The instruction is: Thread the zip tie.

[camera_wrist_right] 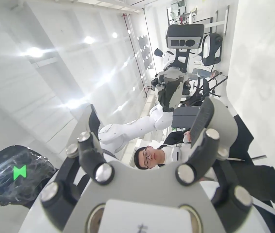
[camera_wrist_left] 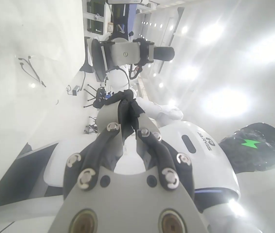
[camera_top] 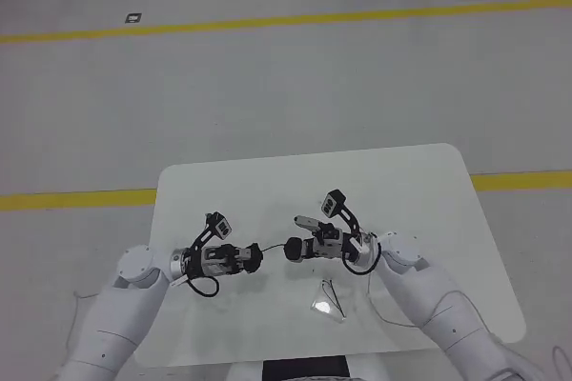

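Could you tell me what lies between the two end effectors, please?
The thin zip tie, from left end effector toward right end effector, in the top view.

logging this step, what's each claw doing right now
left claw: shut, seemingly on the zip tie
right claw: open, holding nothing

You are seeing a smooth, faintly shiny white table (camera_top: 429, 190) and a black plastic zip tie (camera_top: 272, 249). The left gripper (camera_wrist_left: 127, 100) is wearing wrinkled black cloth; the right gripper (camera_wrist_right: 150, 112) is showing ribbed black pads (camera_wrist_right: 201, 120) on grey fingers (camera_wrist_right: 225, 120).
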Robot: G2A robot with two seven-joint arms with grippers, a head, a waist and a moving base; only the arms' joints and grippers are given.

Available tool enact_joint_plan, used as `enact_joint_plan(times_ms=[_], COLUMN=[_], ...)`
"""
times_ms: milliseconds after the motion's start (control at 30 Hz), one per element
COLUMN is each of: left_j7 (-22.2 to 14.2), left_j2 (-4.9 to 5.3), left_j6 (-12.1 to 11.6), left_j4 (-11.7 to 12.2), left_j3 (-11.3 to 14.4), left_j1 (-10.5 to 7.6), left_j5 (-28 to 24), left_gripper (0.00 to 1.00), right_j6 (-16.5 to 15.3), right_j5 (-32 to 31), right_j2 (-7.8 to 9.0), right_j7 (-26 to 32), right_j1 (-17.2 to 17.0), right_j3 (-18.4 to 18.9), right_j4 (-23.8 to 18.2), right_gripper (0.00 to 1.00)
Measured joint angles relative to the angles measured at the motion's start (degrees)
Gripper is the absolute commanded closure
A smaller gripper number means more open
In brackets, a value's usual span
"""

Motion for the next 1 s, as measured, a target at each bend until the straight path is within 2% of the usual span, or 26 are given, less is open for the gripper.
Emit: enact_joint_plan(times_ms=[133, 400, 467, 833, 1000], left_j7=[-0.2, -0.7, -0.7, -0.7, -0.7], left_j2=[0.14, 0.21, 0.21, 0.21, 0.21], left_j6=[-0.1, -0.3, -0.2, -0.2, -0.2], left_j4=[-0.1, 0.1, 0.1, 0.1, 0.1], left_j3=[0.1, 0.3, 0.3, 0.3, 0.3], left_j1=[0.38, 0.36, 0.36, 0.36, 0.36], left_j5=[-1.3, -2.2, -2.2, -2.2, -2.2], left_gripper=[1.00, 1.00, 1.00, 1.00, 1.00], right_j6=[-0.6, -2.4, -2.7, -4.6, -5.5], right_j5=[1.9, 4.4, 4.7, 4.1, 3.5], right_j2=[-0.20, -0.70, -0.81, -1.08, -1.18], right_j7=[2.1, 4.9, 5.3, 7.4, 7.9], right_j1=[0.5, 1.4, 1.6, 2.6, 2.9], right_j3=[-0.5, -1.8, -2.1, -3.2, -3.6], right_j4=[1.6, 5.2, 5.8, 7.7, 8.1], right_gripper=[0.56, 0.62, 0.66, 0.75, 0.76])
